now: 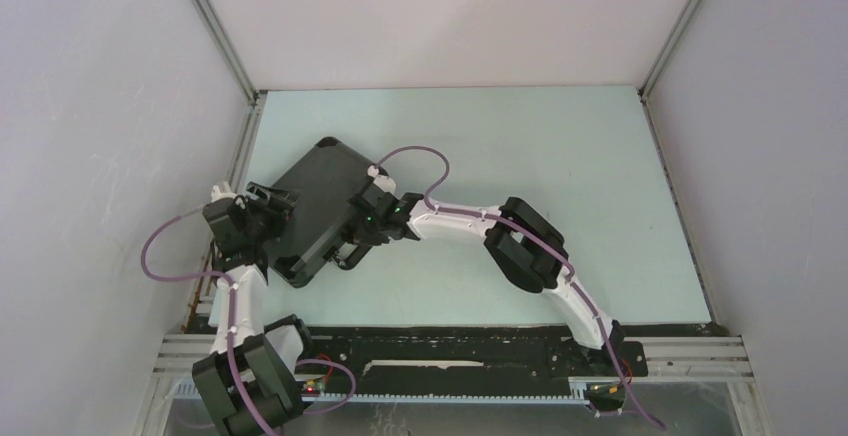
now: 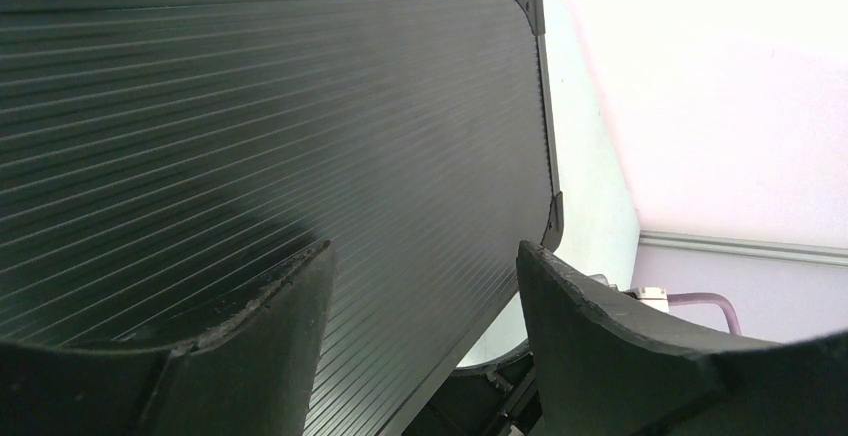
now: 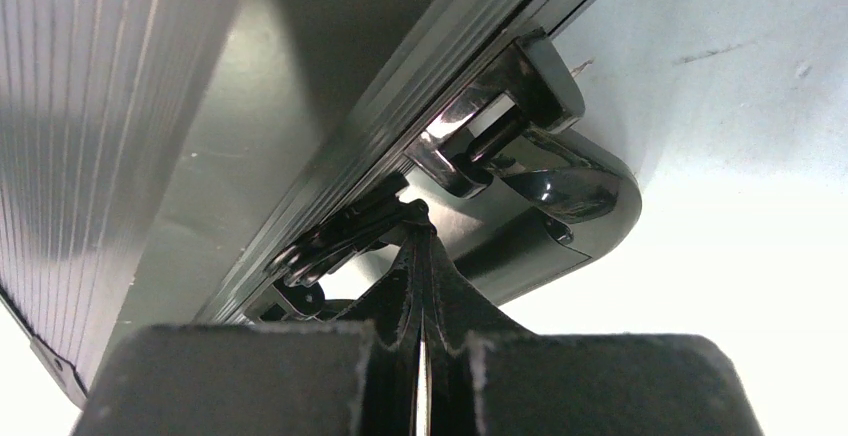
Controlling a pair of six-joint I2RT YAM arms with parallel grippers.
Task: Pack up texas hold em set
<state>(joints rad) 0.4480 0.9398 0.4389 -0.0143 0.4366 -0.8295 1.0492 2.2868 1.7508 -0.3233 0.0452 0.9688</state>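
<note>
The black briefcase lies closed on the table at the left, its ribbed lid up. Its handle and a shiny latch show in the right wrist view. My left gripper is open at the case's near-left side; in the left wrist view one finger is over the lid and the other is past the case's edge. My right gripper is shut, and its tips are against the case's front side by the handle's hinge. Chips, cards, discs and marker are out of view.
The pale green table runs to the right and back, with white walls on three sides. The black rail with the arm bases is at the near edge. A purple cable loops over the right arm.
</note>
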